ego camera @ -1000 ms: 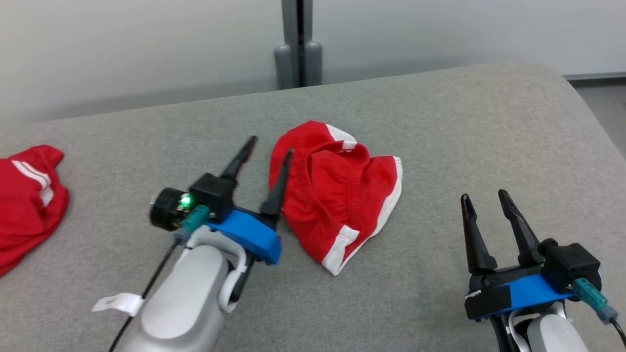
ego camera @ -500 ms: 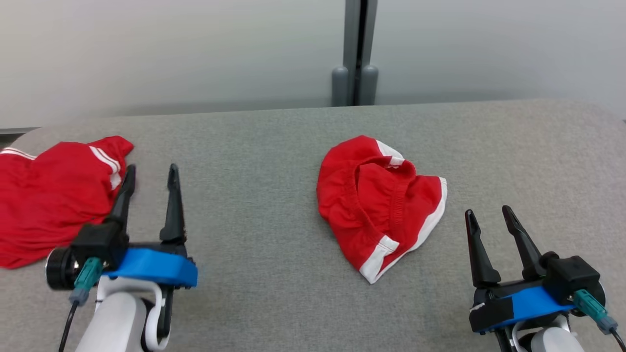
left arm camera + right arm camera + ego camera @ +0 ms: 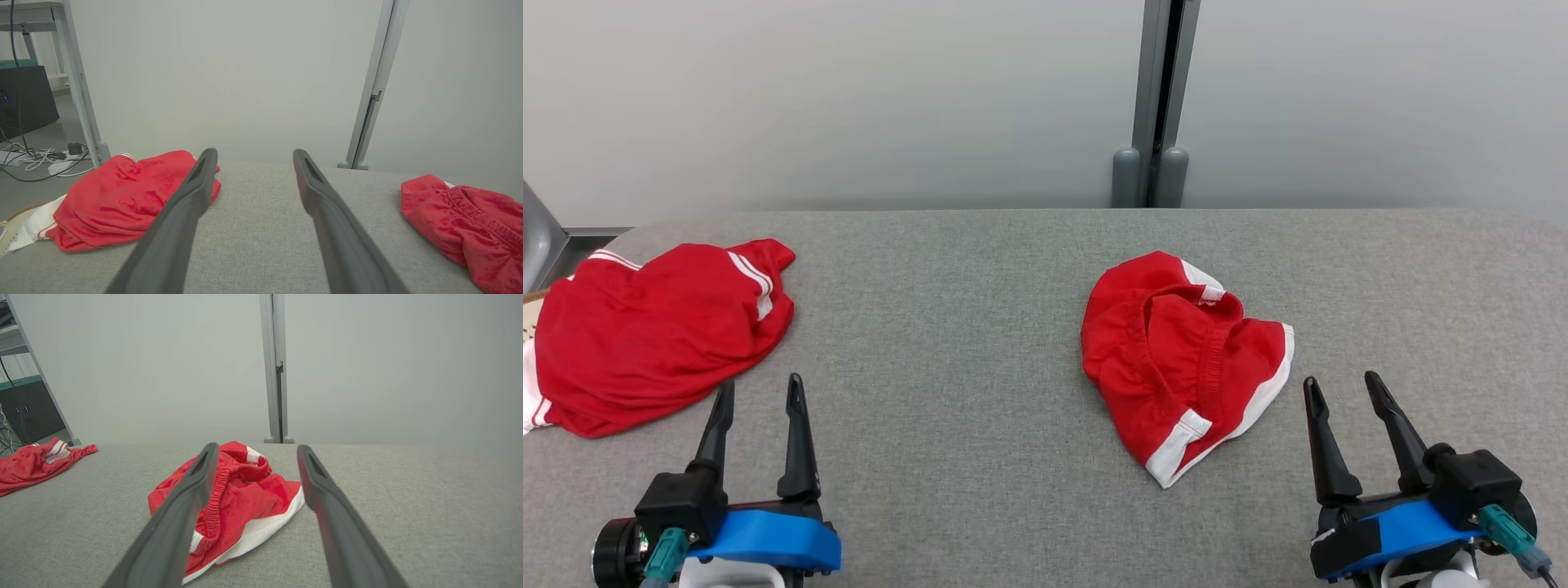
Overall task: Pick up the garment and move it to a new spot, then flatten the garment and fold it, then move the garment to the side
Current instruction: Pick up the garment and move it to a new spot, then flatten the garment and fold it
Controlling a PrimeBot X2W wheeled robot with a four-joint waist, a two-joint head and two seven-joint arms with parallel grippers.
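My right gripper (image 3: 1340,380), spread and empty, should pinch the soft, likely light garment (image 3: 1168,384) ahead-left at its gathered waistband (image 3: 1213,363).

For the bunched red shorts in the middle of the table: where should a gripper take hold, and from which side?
Pinch the raised elastic waistband of the red shorts, probably from above with the open right gripper, which is nearest. The band stands up as a ridge, whereas the white-trimmed hem lies flat on the table.
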